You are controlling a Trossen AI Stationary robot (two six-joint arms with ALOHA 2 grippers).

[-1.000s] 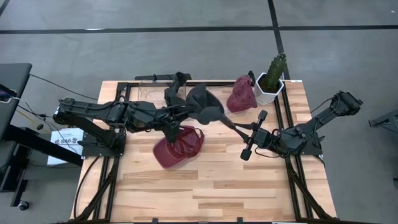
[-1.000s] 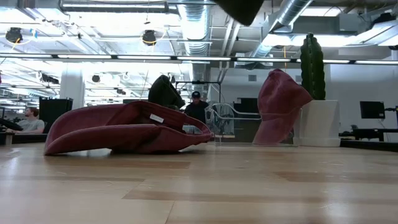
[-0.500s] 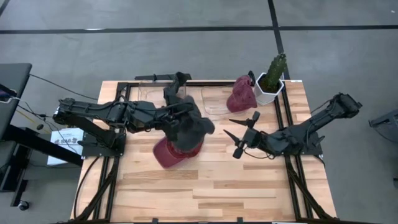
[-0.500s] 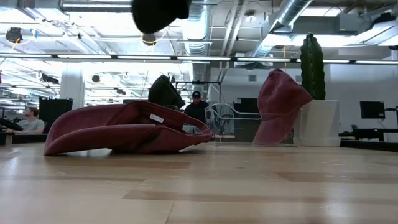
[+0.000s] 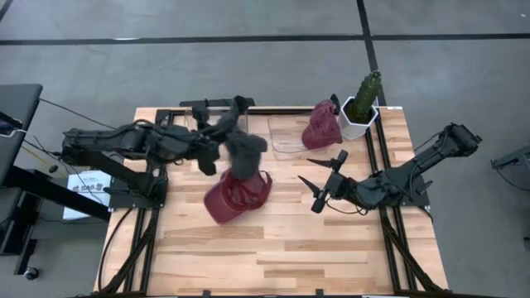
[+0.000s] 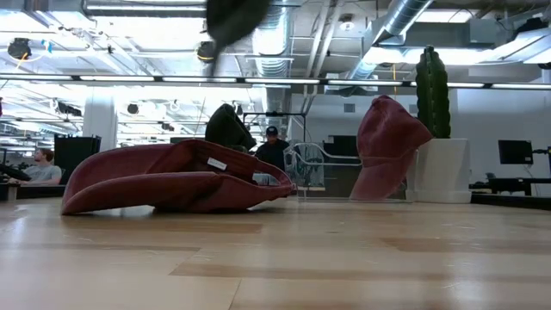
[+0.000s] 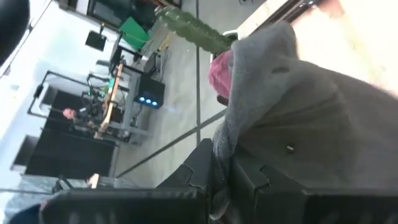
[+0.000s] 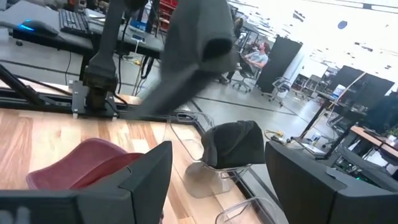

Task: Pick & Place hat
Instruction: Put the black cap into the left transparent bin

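A dark grey hat (image 5: 245, 154) is being held up above the counter (image 5: 281, 240) by the left tool (image 5: 222, 147), whose fingers are closed on the fabric at the hat's edge, as the left wrist view is showing with the cloth bunched between the dark fingers (image 7: 205, 168). The hat is being kept hanging in the air over the rear part of a dark red hat (image 5: 237, 195) that is lying flat on the wood, most likely so that the grey one can be carried clear of the things below before being set down. In the low view only the grey hat's lower edge (image 6: 234, 15) is being seen at the top, well above the red hat (image 6: 176, 176), so no contact between the two is being made. The right tool (image 5: 321, 184) is being held with its fingers spread apart and nothing between them, near the middle of the counter and well apart from the grey hat, seemingly to leave the left arm room. A second dark red hat (image 5: 321, 126) is being left propped beside a white pot (image 5: 358, 118) with a cactus (image 5: 367, 88) at the far right corner, and a clear tray (image 5: 286, 136) is lying near it. Where the grey hat is meant to be placed cannot be told.
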